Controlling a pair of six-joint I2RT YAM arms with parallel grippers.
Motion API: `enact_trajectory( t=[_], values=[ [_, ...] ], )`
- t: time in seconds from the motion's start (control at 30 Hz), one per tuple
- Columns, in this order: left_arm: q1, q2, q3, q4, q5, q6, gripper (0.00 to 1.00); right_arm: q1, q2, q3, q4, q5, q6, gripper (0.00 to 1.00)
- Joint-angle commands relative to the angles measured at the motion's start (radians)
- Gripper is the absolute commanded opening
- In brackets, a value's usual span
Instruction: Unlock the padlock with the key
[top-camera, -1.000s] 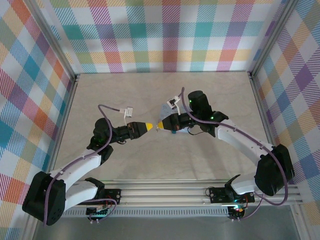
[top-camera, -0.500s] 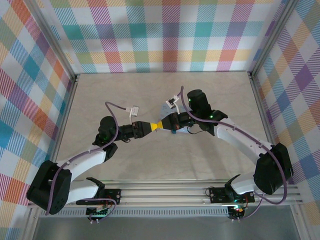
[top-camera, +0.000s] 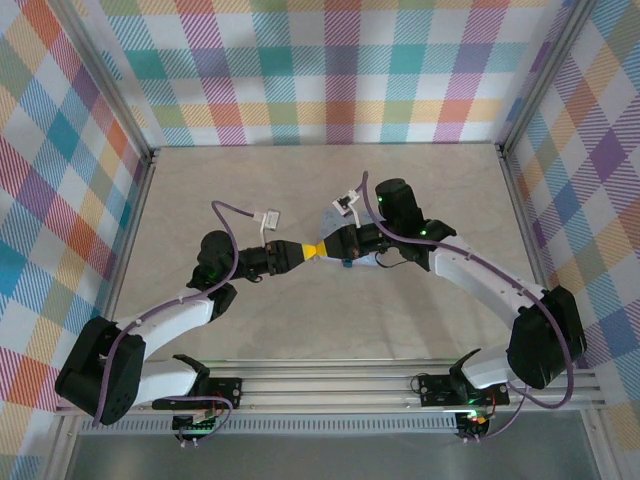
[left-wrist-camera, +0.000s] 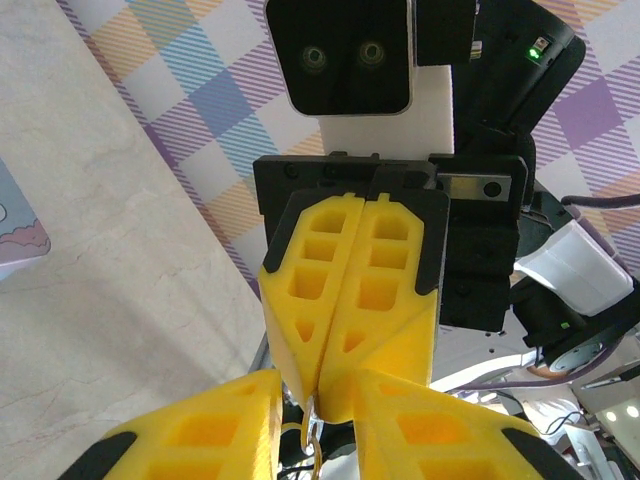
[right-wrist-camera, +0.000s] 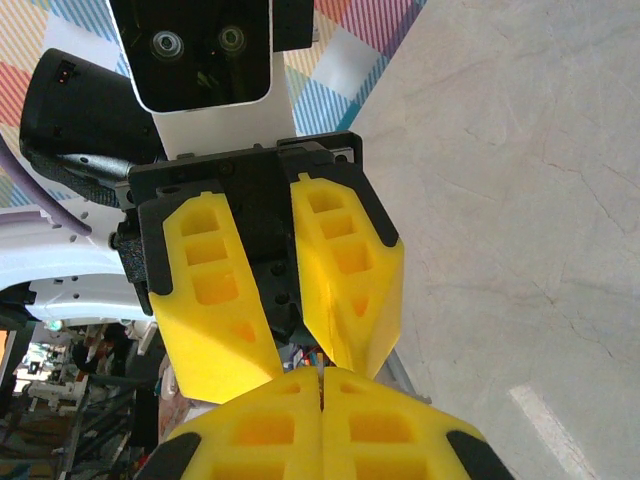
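Poking from right claw (left-wrist-camera: 322, 405) tip: key (left-wrist-camera: 313, 432).

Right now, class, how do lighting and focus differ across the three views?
Top external: even light, sharp throughout. Left wrist: right claw crisp, lamp glare bottom right. Right wrist: left claw crisp, lower-left background dim and blurred.
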Motion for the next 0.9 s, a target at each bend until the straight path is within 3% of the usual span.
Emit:
enact_trajectory(
  t=[0.0,0.27,0.47,0.53,0.63,0.7,0.8,0.87],
  values=[
    [-0.010,0.005,0.011,0.040,0.014,0.008,0.25,-0.002,-0.002,0.000,0.031,-0.014,0.007,0.00],
    [-0.016,0.007,0.015,0.037,0.022,0.006,0.19,-0.004,-0.004,-0.006,0.048,-0.020,0.028,0.00],
    [-0.031,0.028,0.018,0.040,0.017,-0.002,0.09,-0.002,-0.005,-0.039,0.116,-0.016,0.080,0.00],
    [-0.035,0.037,0.019,0.044,0.013,-0.006,0.00,-0.002,-0.005,-0.050,0.133,-0.006,0.091,0.00],
    [-0.035,0.049,0.013,0.042,-0.004,-0.009,0.00,-0.002,-0.010,-0.063,0.147,0.016,0.105,0.00],
    [-0.035,0.054,0.004,0.041,-0.023,-0.003,0.00,-0.002,-0.020,-0.067,0.139,0.044,0.107,0.10],
    [-0.035,0.060,-0.012,0.041,-0.053,0.005,0.00,-0.004,-0.040,-0.064,0.117,0.083,0.103,0.15],
    [-0.034,0.064,-0.020,0.037,-0.068,0.007,0.00,-0.005,-0.052,-0.064,0.096,0.114,0.105,0.23]
  ],
)
